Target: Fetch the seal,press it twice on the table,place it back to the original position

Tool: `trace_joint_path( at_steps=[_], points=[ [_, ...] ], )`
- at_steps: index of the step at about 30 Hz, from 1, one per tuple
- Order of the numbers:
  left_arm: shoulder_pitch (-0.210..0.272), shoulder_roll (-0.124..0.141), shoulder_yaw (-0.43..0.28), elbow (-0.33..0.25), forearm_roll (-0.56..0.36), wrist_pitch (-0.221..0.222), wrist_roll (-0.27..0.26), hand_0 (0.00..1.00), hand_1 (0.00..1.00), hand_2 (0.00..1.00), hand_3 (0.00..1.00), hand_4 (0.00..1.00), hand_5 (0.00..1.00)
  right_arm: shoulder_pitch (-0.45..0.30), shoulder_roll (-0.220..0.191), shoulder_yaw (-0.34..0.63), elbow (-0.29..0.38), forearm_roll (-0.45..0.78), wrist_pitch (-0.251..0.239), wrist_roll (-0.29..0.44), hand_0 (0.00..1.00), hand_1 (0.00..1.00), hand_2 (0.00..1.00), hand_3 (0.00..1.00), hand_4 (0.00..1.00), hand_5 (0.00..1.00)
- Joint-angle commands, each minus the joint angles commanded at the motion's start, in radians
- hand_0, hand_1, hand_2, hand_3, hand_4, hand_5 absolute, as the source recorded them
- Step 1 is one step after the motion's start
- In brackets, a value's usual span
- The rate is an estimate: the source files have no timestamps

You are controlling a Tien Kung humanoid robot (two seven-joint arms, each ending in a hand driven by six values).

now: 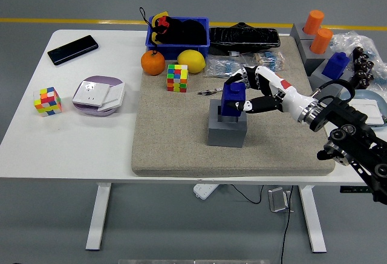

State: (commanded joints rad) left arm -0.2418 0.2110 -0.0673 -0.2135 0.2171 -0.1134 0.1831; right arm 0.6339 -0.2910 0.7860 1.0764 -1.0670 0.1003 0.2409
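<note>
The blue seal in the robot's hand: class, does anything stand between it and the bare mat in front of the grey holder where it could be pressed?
Nothing visible does. The right hand holds the blue seal just above its grey holder, and the mat in front of it is bare.

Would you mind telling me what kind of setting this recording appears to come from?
Probably a robotics lab or test hall. A white height-adjustable table stands on a grey floor marked with a yellow line. The table is crowded with unrelated practice items, including a Rubik's cube, an orange and a blue seal.
</note>
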Motion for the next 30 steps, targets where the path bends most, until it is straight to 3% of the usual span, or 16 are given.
trace_joint_path(
  at_steps=[6,15,22,30],
  points=[
    [0.0,0.0,-0.009,0.0,0.003,0.0,0.001,0.723,0.695,0.684,0.756,0.712,0.243,-0.001,-0.047,0.062,0.04,-0.026,0.038,-0.031,0.592,0.475,0.489,0.536,0.763,0.002],
    [0.005,-0.003,-0.015,0.001,0.002,0.0,0.002,0.724,0.695,0.684,0.756,0.713,0.243,-0.057,-0.114,0.126,0.027,-0.036,0.052,-0.043,0.595,0.474,0.485,0.537,0.759,0.002],
    [0.004,-0.003,-0.014,0.002,0.002,0.001,0.001,0.724,0.695,0.684,0.757,0.712,0.243,-0.109,-0.115,0.179,-0.018,-0.058,0.049,-0.04,0.594,0.471,0.48,0.531,0.759,0.002],
    [0.001,-0.005,-0.021,0.001,0.012,0.0,0.0,0.723,0.695,0.684,0.756,0.712,0.244,-0.168,-0.085,0.212,-0.072,-0.075,0.038,-0.039,0.597,0.47,0.48,0.531,0.756,0.002]
  ],
)
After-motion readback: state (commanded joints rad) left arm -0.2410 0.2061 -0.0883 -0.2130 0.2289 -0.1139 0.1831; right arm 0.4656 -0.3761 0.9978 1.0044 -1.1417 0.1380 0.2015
